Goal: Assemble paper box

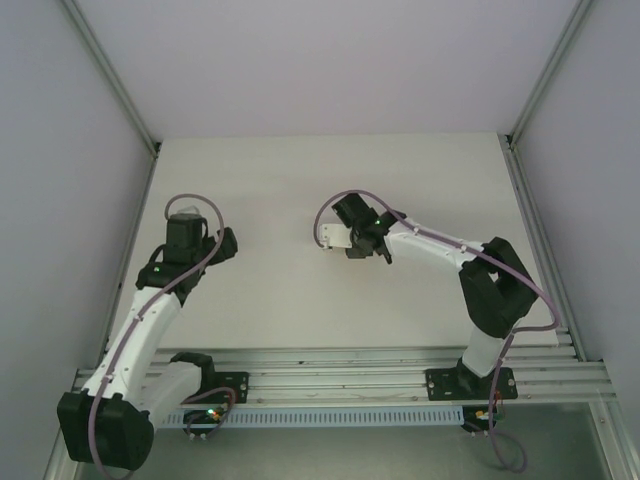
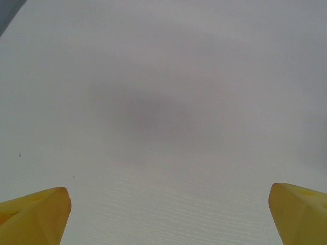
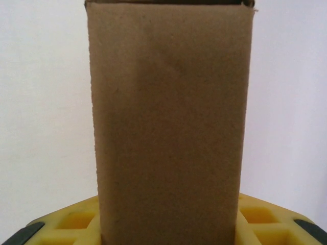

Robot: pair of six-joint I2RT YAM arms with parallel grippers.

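Note:
The paper box (image 3: 168,117) is a plain brown cardboard piece standing upright in the right wrist view. My right gripper (image 3: 168,224) is shut on its lower part, with a yellow finger (image 3: 71,222) against each side. Seen from above, that gripper (image 1: 357,240) hovers over the middle of the white table (image 1: 300,170), and the box is hidden under it. My left gripper (image 1: 192,230) is at the table's left side. Its yellow fingertips (image 2: 36,214) stand wide open over bare table, with nothing between them (image 2: 168,214).
Grey walls with aluminium posts (image 1: 110,75) enclose the table on the left, right and back. An aluminium rail (image 1: 340,375) carrying both arm bases runs along the near edge.

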